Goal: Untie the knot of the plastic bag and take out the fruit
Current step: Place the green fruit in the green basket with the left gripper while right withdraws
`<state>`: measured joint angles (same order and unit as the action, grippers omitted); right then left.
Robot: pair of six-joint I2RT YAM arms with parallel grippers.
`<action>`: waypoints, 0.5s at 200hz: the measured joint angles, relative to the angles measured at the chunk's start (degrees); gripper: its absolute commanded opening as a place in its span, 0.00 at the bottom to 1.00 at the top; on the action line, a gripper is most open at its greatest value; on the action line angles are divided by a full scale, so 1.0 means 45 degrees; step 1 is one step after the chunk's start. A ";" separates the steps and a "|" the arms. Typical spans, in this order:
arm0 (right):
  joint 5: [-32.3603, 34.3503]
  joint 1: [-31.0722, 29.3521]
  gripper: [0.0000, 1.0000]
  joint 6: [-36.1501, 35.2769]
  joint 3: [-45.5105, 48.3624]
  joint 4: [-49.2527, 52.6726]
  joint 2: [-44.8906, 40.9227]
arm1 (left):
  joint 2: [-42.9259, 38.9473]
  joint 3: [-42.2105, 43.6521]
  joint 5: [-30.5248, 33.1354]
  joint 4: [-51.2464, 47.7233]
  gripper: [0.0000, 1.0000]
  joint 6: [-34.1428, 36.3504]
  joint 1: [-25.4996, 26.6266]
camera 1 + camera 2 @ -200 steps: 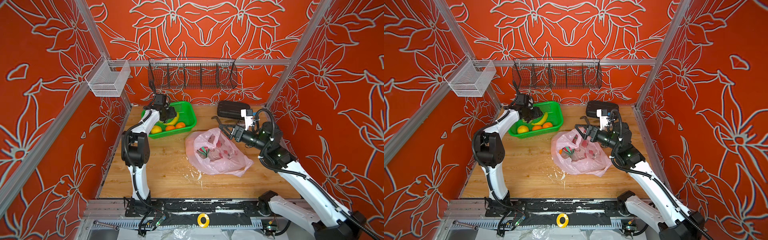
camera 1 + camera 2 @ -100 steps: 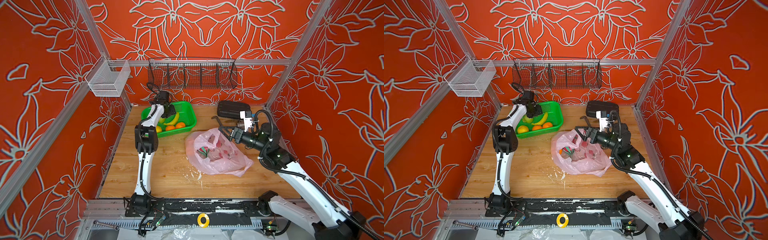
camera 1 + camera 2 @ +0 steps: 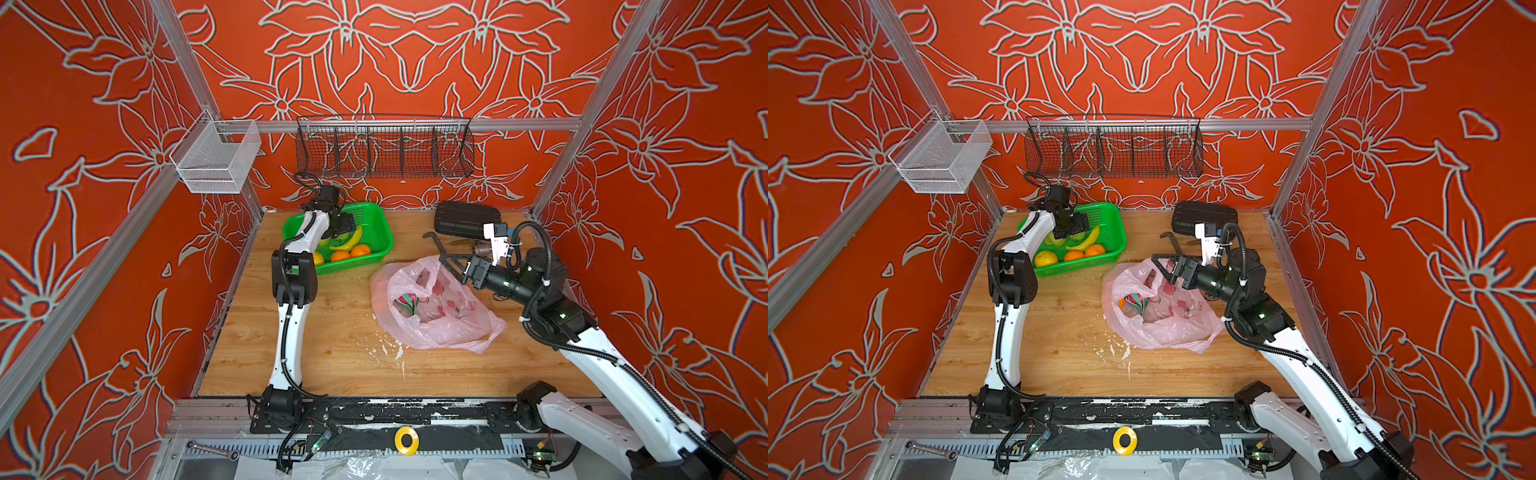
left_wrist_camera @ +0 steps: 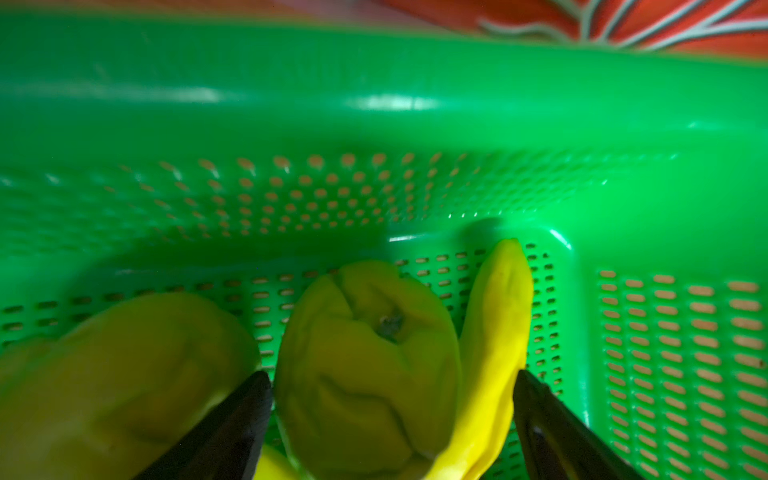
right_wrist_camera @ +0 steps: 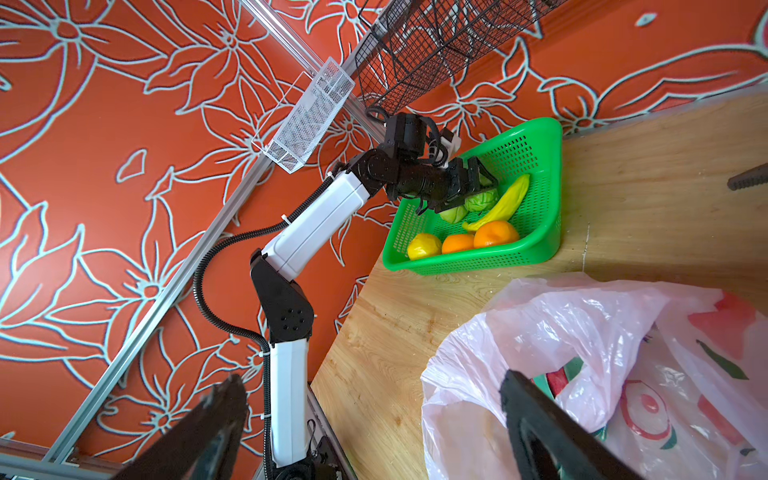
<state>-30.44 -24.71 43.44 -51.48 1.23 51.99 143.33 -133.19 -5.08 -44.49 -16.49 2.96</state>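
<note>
Between left pincer [image 4: 390, 376] jaws, green fruit [image 4: 365, 353]

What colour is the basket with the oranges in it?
Bright green, a perforated plastic basket; it shows best in the right wrist view.

Two oranges [image 5: 496, 235], one lemon [image 5: 424, 246], two green fruits [image 5: 481, 201] and one banana [image 5: 505, 201] are sitting in one green basket [image 5: 478, 259]. One pink plastic bag [image 5: 540, 332] is showing one dragon fruit [image 3: 405, 301]. Two wire baskets [image 3: 384, 151] are hanging, and one black case [image 3: 463, 218] is lying flat.
</note>
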 measured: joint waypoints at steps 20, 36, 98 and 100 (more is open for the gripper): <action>0.0117 0.0000 0.97 0.0015 -0.0005 0.0068 0.0000 | -0.0457 0.1083 -0.0340 0.0015 0.89 -0.0044 0.0024; 0.0321 0.0000 0.97 0.0015 -0.0005 0.0253 0.0000 | -0.1336 0.2433 -0.0631 0.0160 0.89 -0.0155 0.0034; 0.0738 0.0000 0.93 -0.0243 -0.0024 0.1554 0.0340 | -0.8680 0.8150 -0.1802 0.2565 0.87 -0.1209 0.0442; 0.0738 0.0000 0.93 -0.0243 -0.0029 0.1583 0.0374 | -0.8864 0.8257 -0.1826 0.2647 0.87 -0.1239 0.0461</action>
<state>-27.11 -24.71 42.35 -51.62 8.36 53.67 103.44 -96.03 -13.30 -32.58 -22.06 5.04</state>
